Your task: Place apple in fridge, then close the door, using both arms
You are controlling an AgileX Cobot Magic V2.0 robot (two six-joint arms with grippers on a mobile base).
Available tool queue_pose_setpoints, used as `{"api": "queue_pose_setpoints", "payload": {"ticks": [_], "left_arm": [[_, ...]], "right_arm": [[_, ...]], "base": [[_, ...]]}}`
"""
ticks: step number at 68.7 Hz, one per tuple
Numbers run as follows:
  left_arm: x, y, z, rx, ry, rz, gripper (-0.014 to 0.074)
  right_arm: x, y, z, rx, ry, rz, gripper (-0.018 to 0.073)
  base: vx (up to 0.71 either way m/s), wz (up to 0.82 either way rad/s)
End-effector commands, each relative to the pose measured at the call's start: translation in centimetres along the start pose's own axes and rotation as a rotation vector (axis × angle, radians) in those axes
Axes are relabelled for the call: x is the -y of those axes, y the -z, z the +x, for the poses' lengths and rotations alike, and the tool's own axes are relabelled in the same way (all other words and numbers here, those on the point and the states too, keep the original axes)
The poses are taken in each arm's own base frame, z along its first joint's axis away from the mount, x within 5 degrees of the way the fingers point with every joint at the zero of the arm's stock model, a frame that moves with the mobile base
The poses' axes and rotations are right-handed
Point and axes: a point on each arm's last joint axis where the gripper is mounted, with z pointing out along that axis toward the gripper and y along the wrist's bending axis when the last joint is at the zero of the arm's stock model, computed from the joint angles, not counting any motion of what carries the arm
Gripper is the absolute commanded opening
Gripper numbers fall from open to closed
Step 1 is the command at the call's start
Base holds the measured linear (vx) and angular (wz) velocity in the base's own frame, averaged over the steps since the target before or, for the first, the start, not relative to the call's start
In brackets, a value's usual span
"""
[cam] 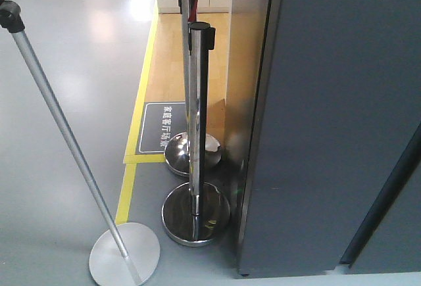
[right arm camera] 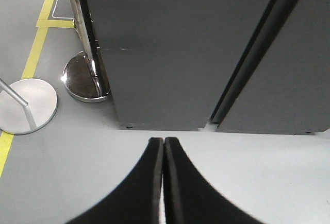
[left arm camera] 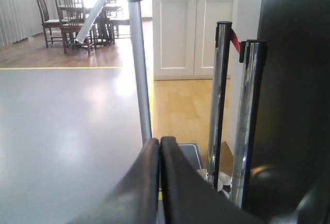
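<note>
The fridge (cam: 335, 128) fills the right of the front view with its flat dark grey-blue doors shut; a dark seam runs between the two panels. It also shows in the right wrist view (right arm camera: 175, 44). The apple is out of view. My left gripper (left arm camera: 160, 144) is shut and empty, pointing past the fridge's left side toward the stanchions. My right gripper (right arm camera: 163, 141) is shut and empty, hanging over the grey floor just in front of the fridge's bottom edge. No arm shows in the front view.
Two chrome stanchion posts (cam: 197, 121) with round bases stand close to the fridge's left side. A slanted silver pole with a flat round base (cam: 125, 253) stands at the left. Yellow floor tape (cam: 135, 135) borders the grey floor. White cabinet doors (left arm camera: 196, 23) and chairs (left arm camera: 67, 13) stand far back.
</note>
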Motion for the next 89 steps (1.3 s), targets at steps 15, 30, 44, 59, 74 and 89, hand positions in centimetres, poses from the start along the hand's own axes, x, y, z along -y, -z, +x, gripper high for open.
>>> {"api": "queue_pose_setpoints", "payload": {"ticks": [15,30,44,59,74,89], "left_arm": [[0.29,0.33,-1.65,0.149,-0.004,0.040,-0.0006],[0.29,0.31,-1.69,0.148,-0.004,0.039,-0.0006],[0.29,0.31,-1.69,0.148,-0.004,0.039,-0.0006],[0.29,0.31,-1.69,0.148,-0.004,0.039,-0.0006],[0.29,0.31,-1.69,0.148,-0.004,0.039,-0.0006],[0.29,0.31,-1.69,0.148,-0.004,0.039,-0.0006]], "right_arm": [[0.07,0.47,-1.16,0.078,0.011,0.005,-0.0003],[0.07,0.47,-1.16,0.078,0.011,0.005,-0.0003],[0.07,0.47,-1.16,0.078,0.011,0.005,-0.0003],[0.07,0.47,-1.16,0.078,0.011,0.005,-0.0003],[0.16,0.53,-1.10,0.081,0.019,0.015,-0.0003],[-0.06,-0.16,-0.90,0.463,0.036,0.011,-0.0003]], "base": [[0.00,0.00],[0.00,0.00],[0.00,0.00],[0.00,0.00],[0.00,0.00],[0.00,0.00]]}}
